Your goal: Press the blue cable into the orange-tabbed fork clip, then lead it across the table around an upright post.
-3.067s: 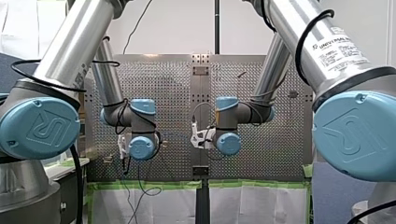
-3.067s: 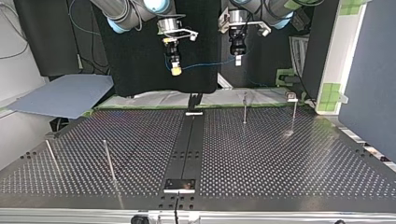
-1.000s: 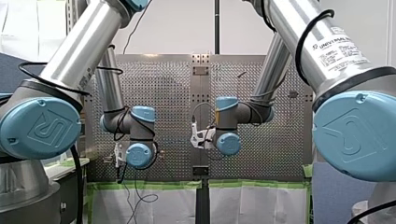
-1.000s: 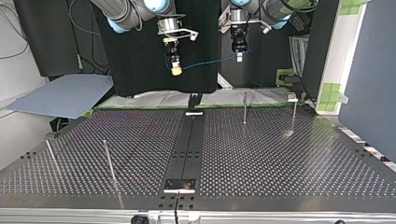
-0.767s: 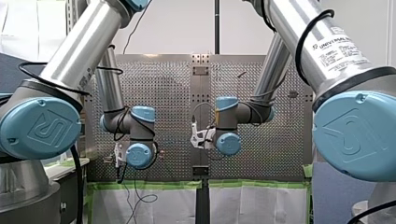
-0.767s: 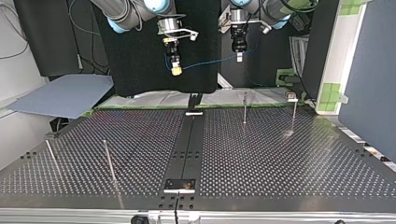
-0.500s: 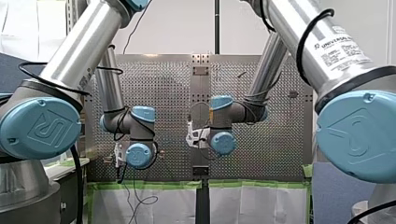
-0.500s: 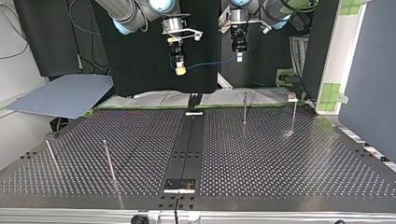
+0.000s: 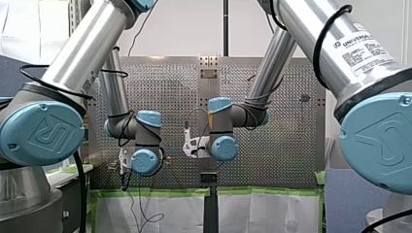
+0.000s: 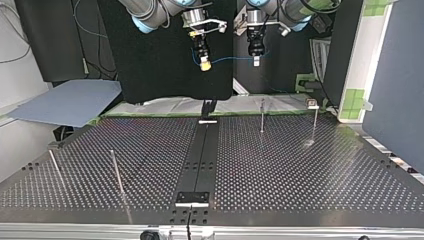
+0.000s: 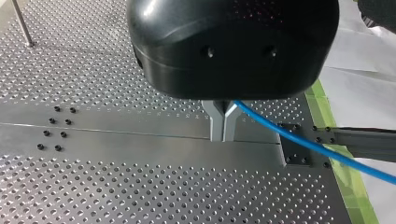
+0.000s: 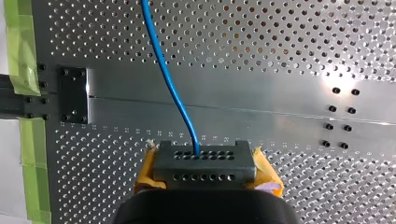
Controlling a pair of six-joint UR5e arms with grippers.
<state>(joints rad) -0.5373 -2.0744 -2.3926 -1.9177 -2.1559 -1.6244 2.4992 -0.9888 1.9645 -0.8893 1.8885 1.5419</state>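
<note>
Blue cable [image 12: 169, 81] stretches between my left gripper [image 10: 255, 61] and my right gripper [image 10: 204, 65], both clamped on it

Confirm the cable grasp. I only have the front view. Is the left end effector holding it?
Observer: Yes. In the left wrist view the left end effector is shut on the blue cable.
Operator: And the other?
Observer: The right end effector grips it too, between its yellow pads.
Operator: Is it on the table?
Observer: No. In the top view it hangs between them, off the table, touching none of the upright posts.
</note>
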